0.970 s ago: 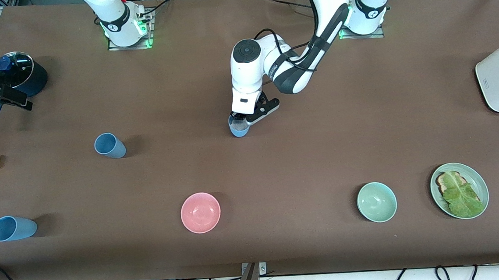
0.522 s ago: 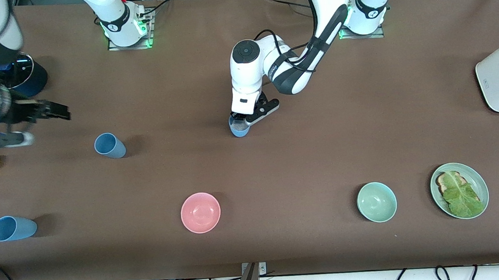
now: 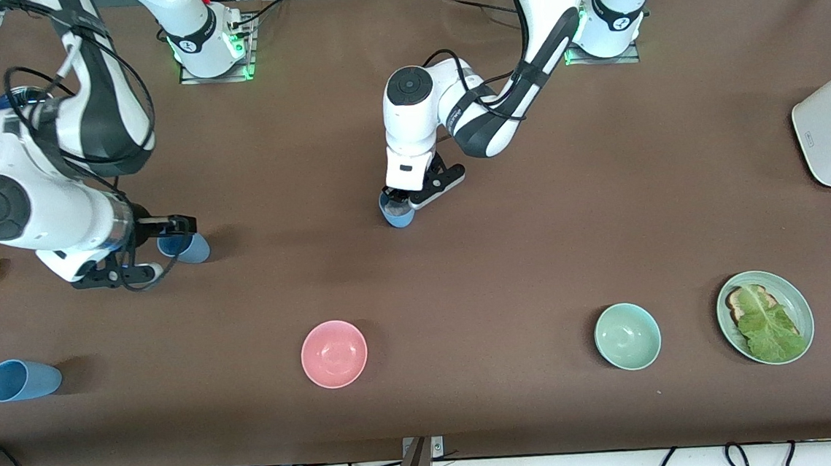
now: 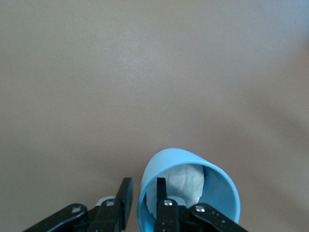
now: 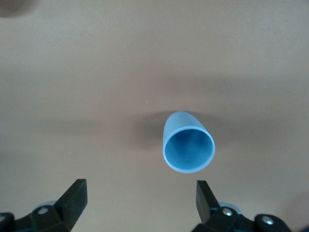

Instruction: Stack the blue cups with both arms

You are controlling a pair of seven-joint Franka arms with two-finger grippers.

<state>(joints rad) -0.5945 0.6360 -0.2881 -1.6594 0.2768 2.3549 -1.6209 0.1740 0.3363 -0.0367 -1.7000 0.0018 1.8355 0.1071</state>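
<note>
A brown bench top (image 3: 462, 273) carried three small matte light-blue cups, none yet stacked. The middle cup (image 3: 399, 213) was straddled at its rim by the left gripper (image 4: 143, 203), jaws slightly parted; white paper inside showed in the left wrist view. The wide-open right gripper (image 5: 140, 203) hung over the second cup (image 5: 188, 142); the third cup (image 3: 22, 379) lay near the front corner.

Light-blue cup (image 5: 188, 143): one, upright on the brown table (image 5: 96, 72), round rim facing the camera, interior bare, soft shadow on the table around it. Right gripper (image 5: 141, 199): two black fingers (image 5: 73, 198) spread wide, held above the table; the cup sits between their lines, untouched by either finger.
</note>
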